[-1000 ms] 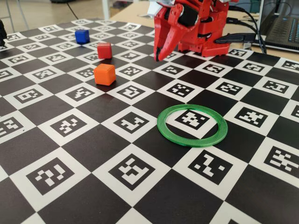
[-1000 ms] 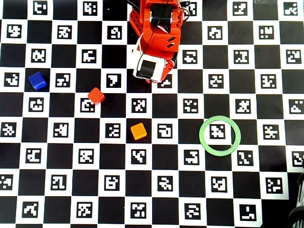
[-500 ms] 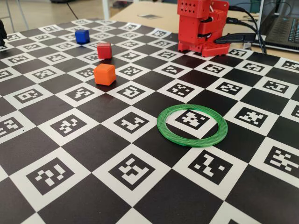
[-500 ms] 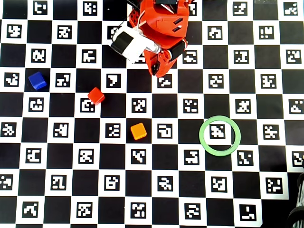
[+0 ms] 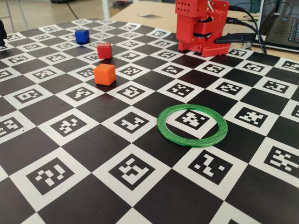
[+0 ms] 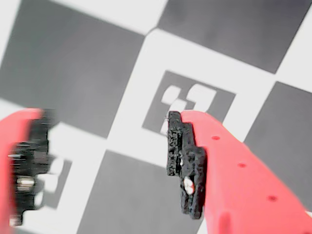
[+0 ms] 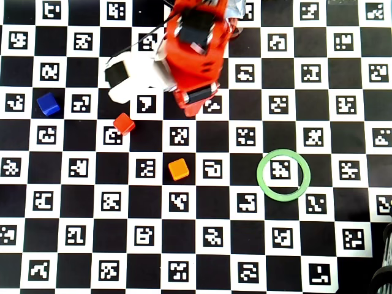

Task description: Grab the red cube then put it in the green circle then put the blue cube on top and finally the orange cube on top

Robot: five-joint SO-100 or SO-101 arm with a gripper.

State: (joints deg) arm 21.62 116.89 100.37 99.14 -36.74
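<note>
The small glossy red plastic cube (image 7: 124,124) sits flat on the worktop (image 7: 196,245), a board printed with black and white marker squares. In the overhead view it lies left of centre, its faces turned at a slant to the printed grid; being a cube, it has no long axis. The small deep-blue plastic cube (image 7: 48,104) rests up and to the left of it, well apart, also slightly skewed to the grid. The small bright-orange plastic cube (image 7: 178,169) rests down and to the right of the red one, apart from it, and is turned only a little against the squares. In the fixed view the three cubes stand in a loose diagonal line: blue (image 5: 81,36) farthest back, red (image 5: 104,50) in the middle, orange (image 5: 104,74) nearest.

The flat ridged green plastic ring (image 7: 283,174) lies on the right side of the board in the overhead view, well apart from all the cubes, with only a printed marker showing inside its hollow centre.

The red arm (image 7: 195,49) stands at the top edge of the overhead view. In the wrist view the gripper (image 6: 97,161) has its fingers (image 6: 187,165) spread apart with nothing between them, only the checkered board showing below; no cube appears there.
</note>
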